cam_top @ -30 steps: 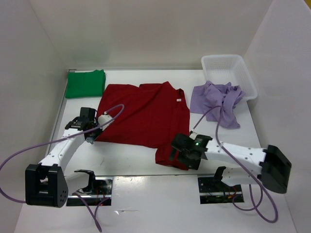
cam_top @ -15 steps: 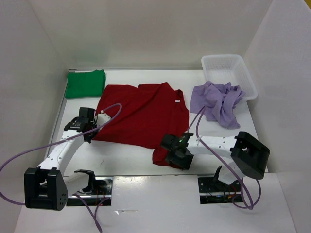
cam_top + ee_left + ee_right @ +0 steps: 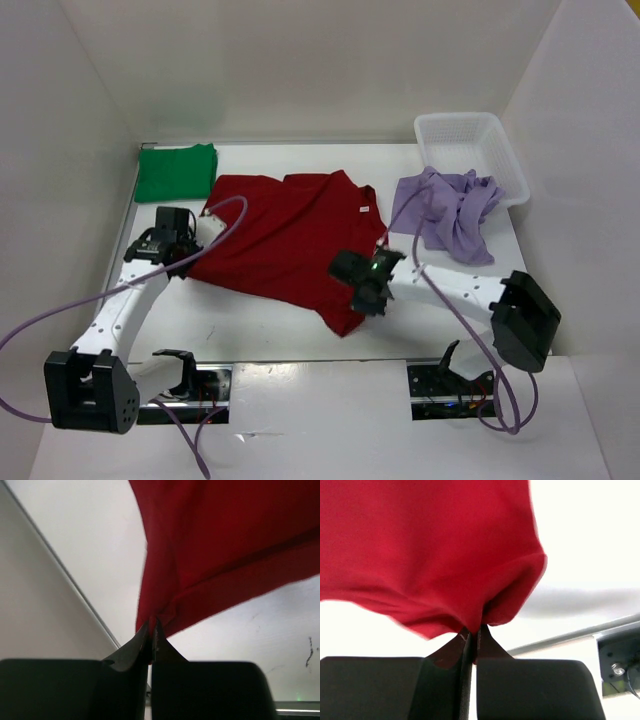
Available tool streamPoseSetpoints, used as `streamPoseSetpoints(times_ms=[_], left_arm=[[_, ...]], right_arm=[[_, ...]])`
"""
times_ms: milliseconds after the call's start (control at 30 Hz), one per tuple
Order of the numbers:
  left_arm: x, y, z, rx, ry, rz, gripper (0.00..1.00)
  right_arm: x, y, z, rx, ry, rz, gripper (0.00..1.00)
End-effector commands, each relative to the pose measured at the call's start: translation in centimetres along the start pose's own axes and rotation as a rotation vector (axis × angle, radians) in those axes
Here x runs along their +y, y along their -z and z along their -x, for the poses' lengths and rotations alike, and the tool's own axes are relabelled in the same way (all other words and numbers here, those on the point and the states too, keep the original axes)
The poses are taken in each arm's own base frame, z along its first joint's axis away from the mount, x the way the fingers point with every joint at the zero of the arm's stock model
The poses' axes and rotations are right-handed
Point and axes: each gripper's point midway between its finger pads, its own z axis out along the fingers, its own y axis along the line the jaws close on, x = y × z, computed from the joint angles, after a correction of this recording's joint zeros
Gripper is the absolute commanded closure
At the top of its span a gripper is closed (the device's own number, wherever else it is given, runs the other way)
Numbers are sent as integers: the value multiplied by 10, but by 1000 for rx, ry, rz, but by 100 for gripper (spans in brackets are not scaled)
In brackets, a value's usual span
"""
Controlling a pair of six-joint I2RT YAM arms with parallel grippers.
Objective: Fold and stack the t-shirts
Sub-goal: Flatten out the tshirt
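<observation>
two pinches hold the dark red t-shirt [image 3: 290, 240]: the left gripper [image 3: 151, 625] is closed tight on one lower corner, and the right gripper [image 3: 472, 630] is clamped on a bunched fold at the other, with cloth spreading ahead of both. the green t-shirt [image 3: 176, 172] lies folded beyond the left gripper. the lavender t-shirt [image 3: 445, 212] sits crumpled beyond the right gripper, against the white basket [image 3: 500, 152].

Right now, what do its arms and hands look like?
Left arm and right arm: white tubes, black joints and bases, each trailing a purple cable. Left hand and right hand: black, with tapered fingers; a green light glows on the right.
</observation>
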Motion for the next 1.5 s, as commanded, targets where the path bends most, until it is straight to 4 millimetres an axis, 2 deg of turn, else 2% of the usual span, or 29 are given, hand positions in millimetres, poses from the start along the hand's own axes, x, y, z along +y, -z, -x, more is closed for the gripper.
streamPoseSetpoints(times_ms=[0, 33, 100, 133, 200, 233, 267, 300, 333, 367, 400, 567, 767, 800, 833, 867, 1000, 1067, 1133, 1167, 1200, 1233, 1267, 1300, 1333, 1367, 1400, 1433, 1467], left_arm=[[42, 32, 72, -234, 63, 50, 100], [53, 40, 89, -278, 67, 63, 100], [80, 48, 126, -333, 84, 87, 100], [120, 90, 167, -460, 137, 171, 100], [165, 130, 204, -591, 202, 273, 100], [181, 159, 220, -679, 224, 316, 100], [202, 203, 237, -795, 244, 380, 100], [208, 218, 243, -834, 242, 392, 100], [207, 228, 251, -871, 222, 368, 100], [210, 234, 253, -876, 213, 377, 100], [209, 234, 254, -880, 200, 373, 100], [186, 199, 230, -784, 97, 356, 100], [140, 156, 168, -607, 2, 304, 100], [137, 153, 156, -575, 9, 301, 100], [128, 155, 141, -550, -1, 296, 100], [122, 148, 128, -507, 0, 287, 100], [58, 88, 75, -307, -55, 74, 100], [46, 65, 70, -271, -64, 26, 100], [58, 50, 94, -305, -25, 22, 100], [92, 77, 132, -399, 3, 86, 100], [106, 63, 157, -389, 62, 64, 100], [131, 78, 187, -447, 108, 99, 100], [155, 96, 214, -506, 153, 132, 100], [204, 146, 262, -657, 203, 228, 100], [228, 173, 279, -733, 274, 291, 100], [245, 182, 296, -780, 298, 327, 100], [262, 210, 306, -851, 310, 384, 100], [280, 264, 313, -969, 329, 457, 100], [286, 270, 319, -993, 331, 473, 100]], right_arm=[[8, 54, 120, -287, 28, 53, 100], [27, 87, 166, -371, -20, 154, 100], [8, 119, 251, -508, -111, 155, 100], [11, 177, 298, -640, -116, 230, 100], [2, 221, 344, -769, -144, 201, 100], [-3, 281, 368, -892, -163, 244, 100], [-5, 277, 377, -889, -140, 164, 100], [-4, 287, 380, -905, -122, 145, 100], [-9, 323, 386, -968, -154, 171, 100], [-7, 307, 383, -922, -111, 95, 100], [-8, 313, 378, -942, -111, 76, 100], [-11, 300, 346, -881, -120, 83, 100], [-27, 232, 274, -677, -128, 80, 100], [-34, 204, 253, -601, -105, 47, 100], [-40, 205, 236, -575, -121, 106, 100], [-40, 170, 203, -445, -78, 111, 100], [-32, 124, 142, -231, -59, 226, 100], [-15, 122, 151, -241, 1, 251, 100], [-1, 110, 190, -285, 105, 161, 100], [15, 146, 238, -401, 88, 197, 100], [2, 157, 288, -493, 82, 125, 100], [16, 142, 323, -488, 84, 83, 100], [25, 227, 385, -697, -16, 202, 100], [13, 260, 421, -806, -90, 189, 100], [1, 329, 447, -989, -238, 299, 100], [7, 340, 462, -1022, -245, 390, 100], [-12, 358, 476, -1092, -300, 400, 100], [-26, 401, 477, -1220, -340, 448, 100], [-31, 417, 476, -1265, -336, 459, 100]])
